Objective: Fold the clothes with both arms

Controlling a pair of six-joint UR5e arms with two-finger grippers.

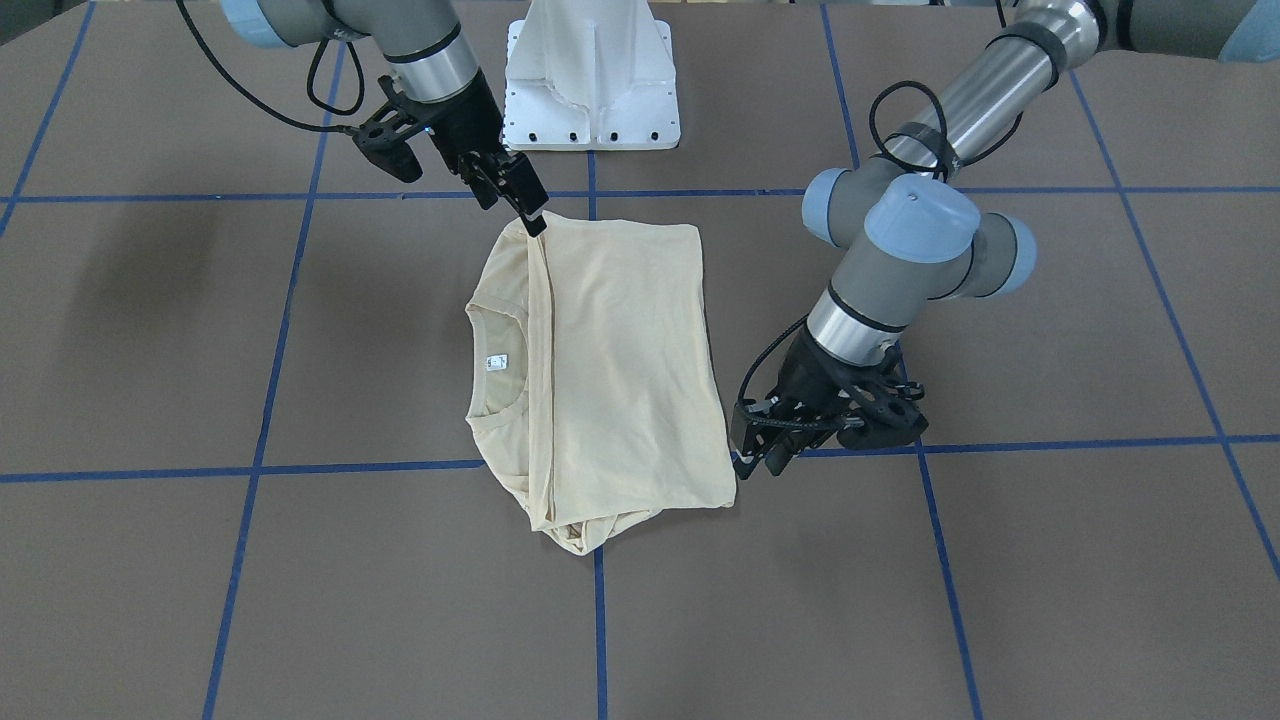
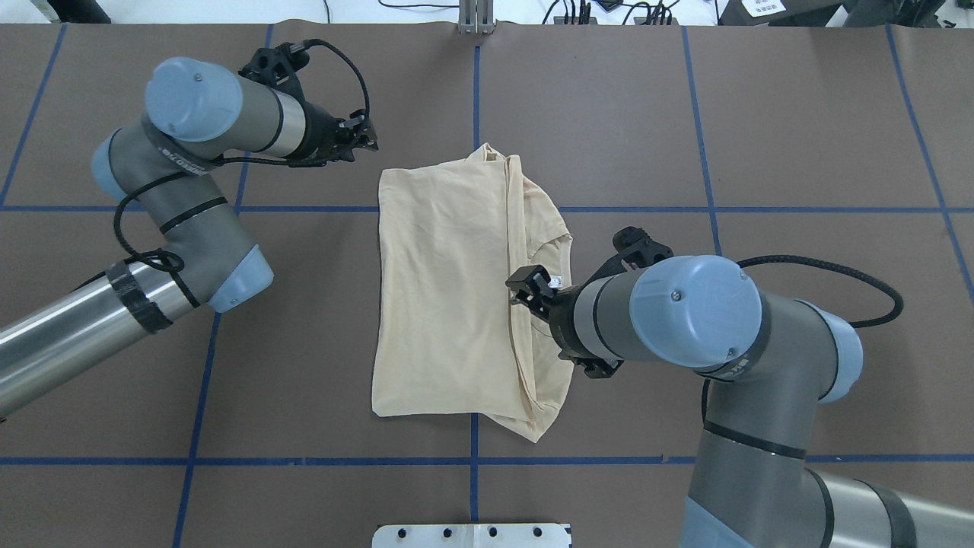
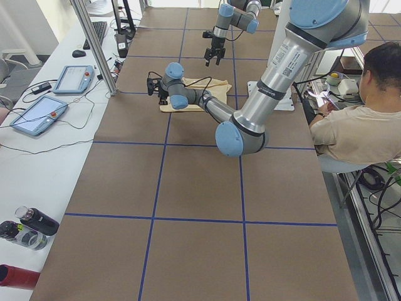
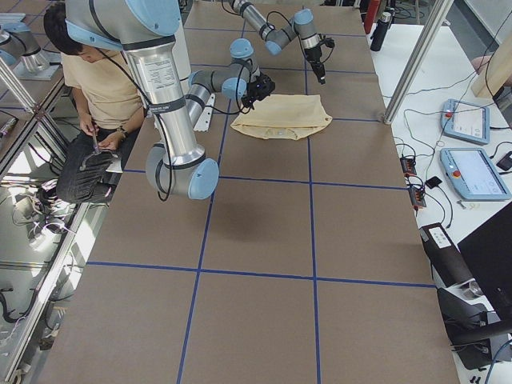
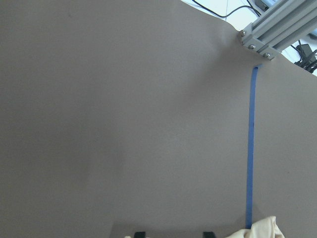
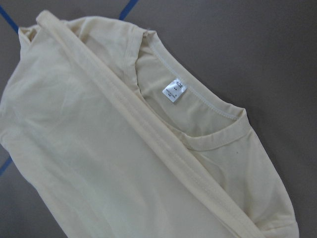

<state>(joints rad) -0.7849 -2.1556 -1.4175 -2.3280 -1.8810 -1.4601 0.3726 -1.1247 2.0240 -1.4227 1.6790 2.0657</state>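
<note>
T-shirt [image 2: 449,289] folded, you'll find it mid-table [image 2: 685,114], collar [image 6: 218,114] on the robot's right | left gripper [image 1: 760,452] part open, empty, just beside shirt's far corner | right gripper [image 2: 527,283] over folded edge, you can't tell its opening

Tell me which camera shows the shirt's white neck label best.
The right wrist-mounted view: the neck label is large and unobstructed inside the collar. Front-facing and overhead show it only as a tiny white speck; the side views are too far to resolve it, and the left wrist view misses it.
</note>
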